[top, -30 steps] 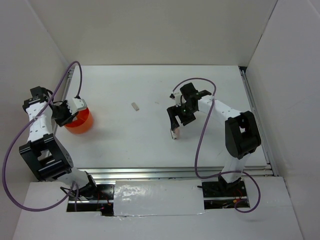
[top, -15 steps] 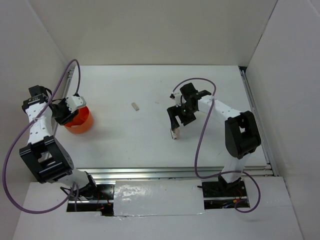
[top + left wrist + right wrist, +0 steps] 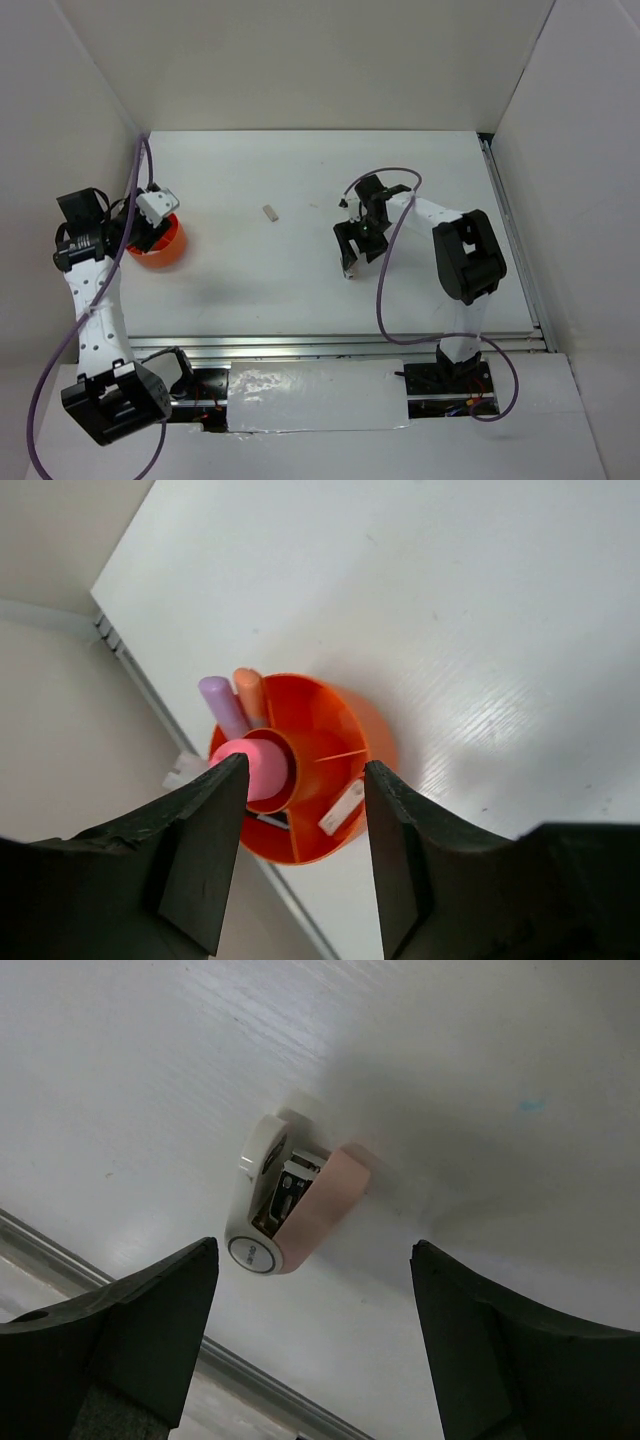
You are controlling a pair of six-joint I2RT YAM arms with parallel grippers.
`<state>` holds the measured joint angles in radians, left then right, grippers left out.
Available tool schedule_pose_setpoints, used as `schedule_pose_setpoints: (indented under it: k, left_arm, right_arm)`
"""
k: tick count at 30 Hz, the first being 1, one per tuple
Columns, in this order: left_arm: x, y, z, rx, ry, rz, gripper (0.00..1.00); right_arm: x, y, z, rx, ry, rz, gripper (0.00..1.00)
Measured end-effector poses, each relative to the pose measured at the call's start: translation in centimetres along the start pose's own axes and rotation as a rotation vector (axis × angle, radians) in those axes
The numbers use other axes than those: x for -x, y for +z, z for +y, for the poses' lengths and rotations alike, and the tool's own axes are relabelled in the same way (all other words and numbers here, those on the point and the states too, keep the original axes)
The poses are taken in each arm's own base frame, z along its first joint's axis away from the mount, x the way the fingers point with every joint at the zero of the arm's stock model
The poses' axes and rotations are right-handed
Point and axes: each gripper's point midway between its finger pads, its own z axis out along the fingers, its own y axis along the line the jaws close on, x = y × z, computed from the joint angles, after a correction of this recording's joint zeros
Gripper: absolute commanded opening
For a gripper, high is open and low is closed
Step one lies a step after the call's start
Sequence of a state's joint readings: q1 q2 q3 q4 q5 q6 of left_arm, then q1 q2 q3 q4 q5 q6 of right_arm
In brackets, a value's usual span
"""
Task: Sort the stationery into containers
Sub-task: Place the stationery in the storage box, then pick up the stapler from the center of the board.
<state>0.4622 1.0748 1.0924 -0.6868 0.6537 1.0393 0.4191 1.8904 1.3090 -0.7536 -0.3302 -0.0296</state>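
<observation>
Hovering over the orange tub (image 3: 375, 740), left gripper (image 3: 305, 770) gaped empty. Right gripper (image 3: 315, 1260) stood wide above a pink-white dispenser (image 3: 290, 1210).

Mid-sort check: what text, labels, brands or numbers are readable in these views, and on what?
Nothing is legible.
Pink-and-white dispenser: marks on its round end cap, too blurred to read.
Orange tub and contents: no lettering visible.
Small white block, top view: too small to tell.
</observation>
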Motion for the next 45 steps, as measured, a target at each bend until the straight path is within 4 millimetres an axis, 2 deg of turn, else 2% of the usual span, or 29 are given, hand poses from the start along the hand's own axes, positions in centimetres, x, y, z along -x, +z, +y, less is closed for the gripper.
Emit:
schedule_pose_setpoints:
  k: [3, 5, 12, 15, 18, 20, 24, 27, 32, 39, 42, 45]
  left_arm:
    - [0.5, 0.3, -1.4, -0.018, -0.035, -0.031, 0.62]
    - [0.8, 0.5, -2.1, -0.033, -0.052, -0.047, 0.62]
    - [1.1, 1.0, -3.1, -0.047, -0.091, -0.065, 0.61]
    - [1.2, 1.0, -3.1, -0.044, -0.104, -0.068, 0.61]
    - [1.4, 1.0, -3.0, -0.037, -0.102, -0.074, 0.61]
    - [1.6, 0.9, -3.0, -0.034, -0.106, -0.08, 0.61]
    - [2.0, 0.7, -3.1, -0.029, -0.097, -0.089, 0.61]
    - [2.3, 0.5, -3.1, -0.021, -0.088, -0.098, 0.61]
    - [2.6, 0.3, -3.1, -0.014, -0.078, -0.106, 0.61]
    - [2.8, 0.4, -3.2, -0.017, -0.08, -0.109, 0.61]
    - [2.9, 0.4, -3.2, -0.018, -0.087, -0.113, 0.61]
    - [3.0, 0.5, -3.1, -0.014, -0.086, -0.117, 0.61]
  right_arm:
    - [-0.3, 0.5, 0.0, 0.01, 0.013, 0.017, 0.79]
    - [-0.3, 0.6, 0.2, 0.02, 0.017, 0.019, 0.72]
    - [-0.1, 0.3, 0.6, 0.031, 0.011, 0.007, 0.52]
    - [0.4, -0.6, 1.5, 0.005, -0.035, -0.027, 0.51]
    - [0.6, -1.0, 3.5, -0.013, -0.112, -0.048, 0.5]
    - [0.3, -0.7, 4.8, -0.021, -0.159, -0.042, 0.49]
    - [-0.3, 0.3, 6.1, -0.043, -0.21, -0.013, 0.49]
    - [-0.1, 0.9, 5.4, -0.078, -0.207, -0.002, 0.49]
    - [0.7, 0.8, 4.6, -0.127, -0.2, -0.017, 0.48]
    - [0.9, 0.7, 3.8, -0.178, -0.203, -0.022, 0.47]
    - [0.8, 0.8, 3.7, -0.187, -0.205, -0.019, 0.44]
    - [0.7, 1.4, 3.4, -0.193, -0.202, -0.005, 0.35]
